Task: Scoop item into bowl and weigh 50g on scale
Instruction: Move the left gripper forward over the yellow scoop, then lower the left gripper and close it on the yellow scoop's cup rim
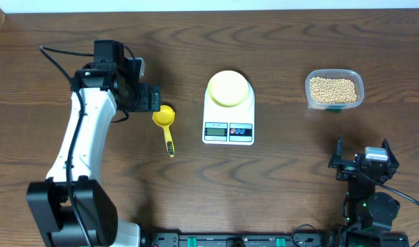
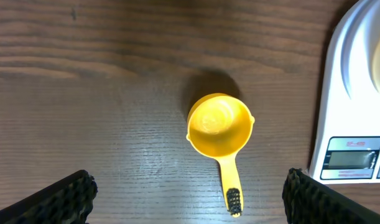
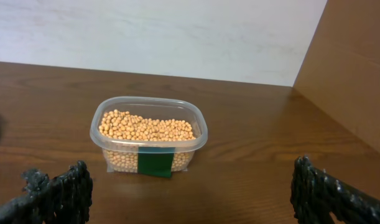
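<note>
- The beans all lie heaped in a clear plastic tub. Seen from overhead, the tub stands at the counter's right side, roughly 3 o'clock from the scale and well apart from it.
- The pale yellow bowl sits on the scale's platform at its 12 o'clock end and looks empty. The display and two buttons face 6 o'clock, and the reading is too small to tell.
- The yellow scoop lies on the counter at 9 o'clock from the scale. Its cup faces up and is empty, and its handle points to 6 o'clock.
- Judging by this, the task is at its opening step: no beans are moved and the scoop is not yet picked up.
- The left claw hangs over the scoop with its jaws spread wide apart. It holds nothing and touches nothing. In the left wrist view the cup sits between the two fingertips and well toward 12 o'clock of them.
- The next move probably calls for lowering this claw and lining its jaws across the thin handle rather than the round cup. It would then close firmly enough that the scoop does not twist.
- The right claw hovers near the counter's 5 o'clock corner, about 6 o'clock of the tub. Its jaws are also fully apart and empty, and it faces the tub from a distance.
</note>
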Tool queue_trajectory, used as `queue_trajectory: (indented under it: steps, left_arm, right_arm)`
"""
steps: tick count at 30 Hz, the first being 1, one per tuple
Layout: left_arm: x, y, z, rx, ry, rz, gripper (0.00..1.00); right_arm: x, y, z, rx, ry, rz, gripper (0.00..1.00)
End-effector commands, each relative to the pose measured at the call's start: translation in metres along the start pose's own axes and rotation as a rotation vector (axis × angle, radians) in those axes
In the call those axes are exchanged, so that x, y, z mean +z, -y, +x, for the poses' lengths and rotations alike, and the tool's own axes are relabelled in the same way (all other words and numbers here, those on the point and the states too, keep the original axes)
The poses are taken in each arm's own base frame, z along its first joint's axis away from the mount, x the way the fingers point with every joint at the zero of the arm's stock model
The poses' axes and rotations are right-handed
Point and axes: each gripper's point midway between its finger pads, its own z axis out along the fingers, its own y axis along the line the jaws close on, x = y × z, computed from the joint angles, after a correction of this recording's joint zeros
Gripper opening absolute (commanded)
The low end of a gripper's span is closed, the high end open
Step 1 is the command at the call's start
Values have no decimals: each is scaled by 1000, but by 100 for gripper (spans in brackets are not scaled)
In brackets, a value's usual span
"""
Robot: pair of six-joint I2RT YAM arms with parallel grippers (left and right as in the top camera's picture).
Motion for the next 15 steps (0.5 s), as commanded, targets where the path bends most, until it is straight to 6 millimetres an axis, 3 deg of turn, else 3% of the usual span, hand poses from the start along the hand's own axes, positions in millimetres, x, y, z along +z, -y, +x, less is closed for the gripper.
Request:
queue_trajectory:
  steps: [1,15]
  left_arm:
    - [4,2,-6,-10,-5,10,98]
    - [55,-5,8,-27,-133,14,98]
  right_arm:
    - [0,1,1,11,0,5,99]
    - [0,1,1,11,0,5,99]
